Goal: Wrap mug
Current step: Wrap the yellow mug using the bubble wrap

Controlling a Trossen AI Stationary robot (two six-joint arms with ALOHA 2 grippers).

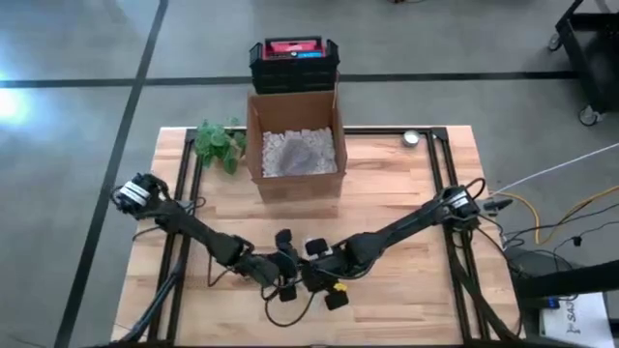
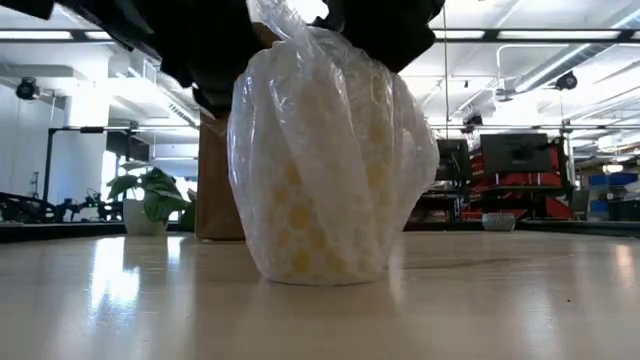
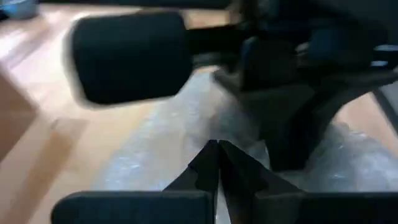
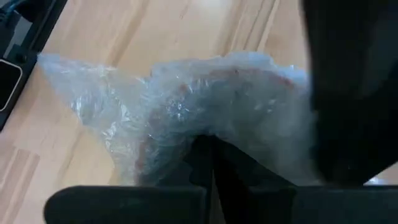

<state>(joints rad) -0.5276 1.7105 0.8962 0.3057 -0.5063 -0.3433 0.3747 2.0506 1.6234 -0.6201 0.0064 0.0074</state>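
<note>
Upright, crinkled translucent bubble wrap bundle, likely mug-shaped, both tools' fingers pressed together, pinching wrap.

The mug shows through the bubble wrap; both arms block it in the high view.

1. A wooden table fills the middle, with grey floor around it
2. An open cardboard box stands at the table's far edge, holding white packing filler
3. A green plant sits just beside the box, on its left
4. A dark crate with a red top lies on the floor beyond the box
5. The left gripper and right gripper meet near the front edge, close together; their fingers pinch the bubble wrap
</note>
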